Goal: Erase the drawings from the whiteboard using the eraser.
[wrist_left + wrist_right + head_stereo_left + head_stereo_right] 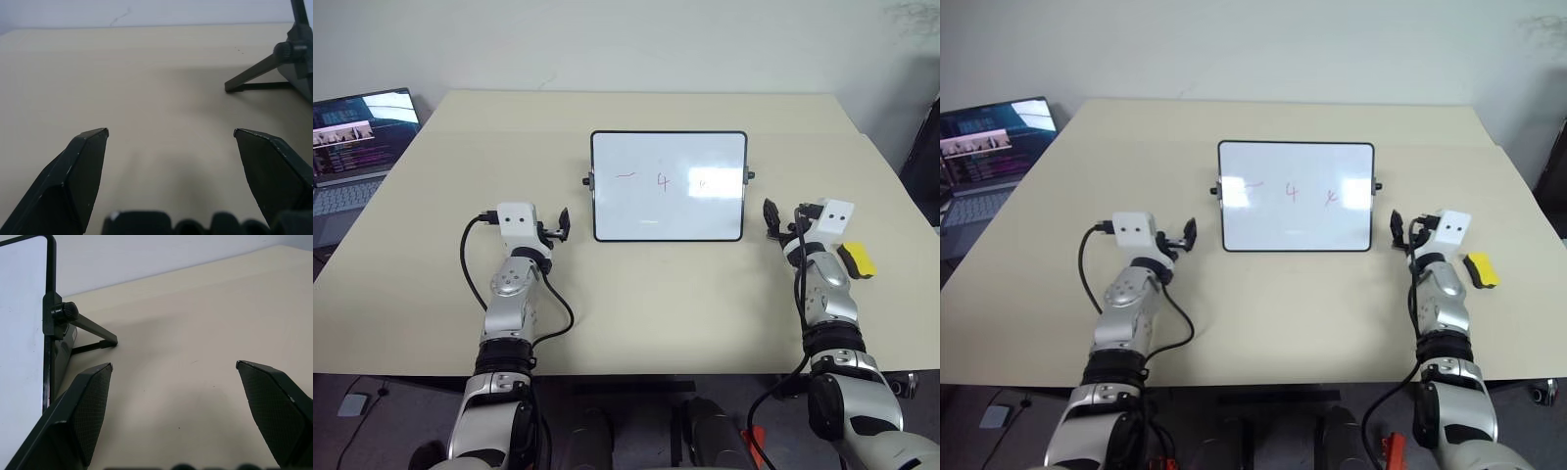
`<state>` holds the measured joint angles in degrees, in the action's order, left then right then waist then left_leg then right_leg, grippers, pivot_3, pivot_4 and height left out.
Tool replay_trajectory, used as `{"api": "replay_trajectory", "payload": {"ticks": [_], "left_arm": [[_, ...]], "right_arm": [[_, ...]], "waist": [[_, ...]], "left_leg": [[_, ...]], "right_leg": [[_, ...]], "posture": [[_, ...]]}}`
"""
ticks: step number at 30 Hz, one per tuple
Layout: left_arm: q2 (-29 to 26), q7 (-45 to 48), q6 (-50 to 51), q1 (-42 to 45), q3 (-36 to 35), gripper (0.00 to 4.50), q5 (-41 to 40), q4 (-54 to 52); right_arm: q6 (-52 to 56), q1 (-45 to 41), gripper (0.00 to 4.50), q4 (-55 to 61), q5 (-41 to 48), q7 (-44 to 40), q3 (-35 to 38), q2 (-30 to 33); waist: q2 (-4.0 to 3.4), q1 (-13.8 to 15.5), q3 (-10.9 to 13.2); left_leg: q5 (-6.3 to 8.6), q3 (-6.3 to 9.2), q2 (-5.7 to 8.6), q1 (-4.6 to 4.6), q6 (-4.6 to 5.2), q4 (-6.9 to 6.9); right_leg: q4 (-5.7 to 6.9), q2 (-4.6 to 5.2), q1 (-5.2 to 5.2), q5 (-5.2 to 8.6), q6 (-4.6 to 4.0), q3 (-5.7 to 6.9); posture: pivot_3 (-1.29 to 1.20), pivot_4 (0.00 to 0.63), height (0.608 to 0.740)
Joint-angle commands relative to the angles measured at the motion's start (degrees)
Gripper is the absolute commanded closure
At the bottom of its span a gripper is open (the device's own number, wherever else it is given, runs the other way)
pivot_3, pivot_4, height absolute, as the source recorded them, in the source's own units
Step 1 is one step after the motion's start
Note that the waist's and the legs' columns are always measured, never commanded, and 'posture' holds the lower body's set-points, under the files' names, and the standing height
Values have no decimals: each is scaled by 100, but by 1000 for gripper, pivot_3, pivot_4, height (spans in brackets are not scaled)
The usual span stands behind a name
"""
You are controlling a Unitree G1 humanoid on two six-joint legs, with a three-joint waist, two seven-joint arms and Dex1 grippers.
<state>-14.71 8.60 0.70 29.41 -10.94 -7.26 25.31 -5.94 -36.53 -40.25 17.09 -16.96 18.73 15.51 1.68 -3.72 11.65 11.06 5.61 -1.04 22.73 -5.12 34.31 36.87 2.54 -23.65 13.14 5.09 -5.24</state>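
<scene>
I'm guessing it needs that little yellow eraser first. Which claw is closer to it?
The right one. The right claw hovers just beside the eraser, which lies on the table by that arm's outer side. The left claw is across the whiteboard, much farther away.

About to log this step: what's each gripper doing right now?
Left gripper: open, holding nothing.
Right gripper: open, holding nothing; the eraser lies on the table beside that arm.

Silver arms (512, 294), black cables, seemingly ribbed black jaws
</scene>
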Motion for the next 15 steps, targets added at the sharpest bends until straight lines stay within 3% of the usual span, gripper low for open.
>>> {"api": "replay_trajectory", "payload": {"ticks": [1, 15], "left_arm": [[-22, 0, -23, 43, 65, 0, 65, -135], [-68, -23, -22, 10, 17, 0, 52, -41]], "right_arm": [[-156, -99, 51, 162, 58, -24, 59, 66], [-95, -97, 51, 266, 85, -87, 72, 126]], "waist": [[0, 0, 0], [0, -1, 0]], "left_leg": [[0, 0, 0, 0, 0, 0], [0, 0, 0, 0, 0, 0]], "right_leg": [[0, 0, 0, 0, 0, 0], [0, 0, 0, 0, 0, 0]], "posture": [[0, 150, 740], [0, 150, 740]]}}
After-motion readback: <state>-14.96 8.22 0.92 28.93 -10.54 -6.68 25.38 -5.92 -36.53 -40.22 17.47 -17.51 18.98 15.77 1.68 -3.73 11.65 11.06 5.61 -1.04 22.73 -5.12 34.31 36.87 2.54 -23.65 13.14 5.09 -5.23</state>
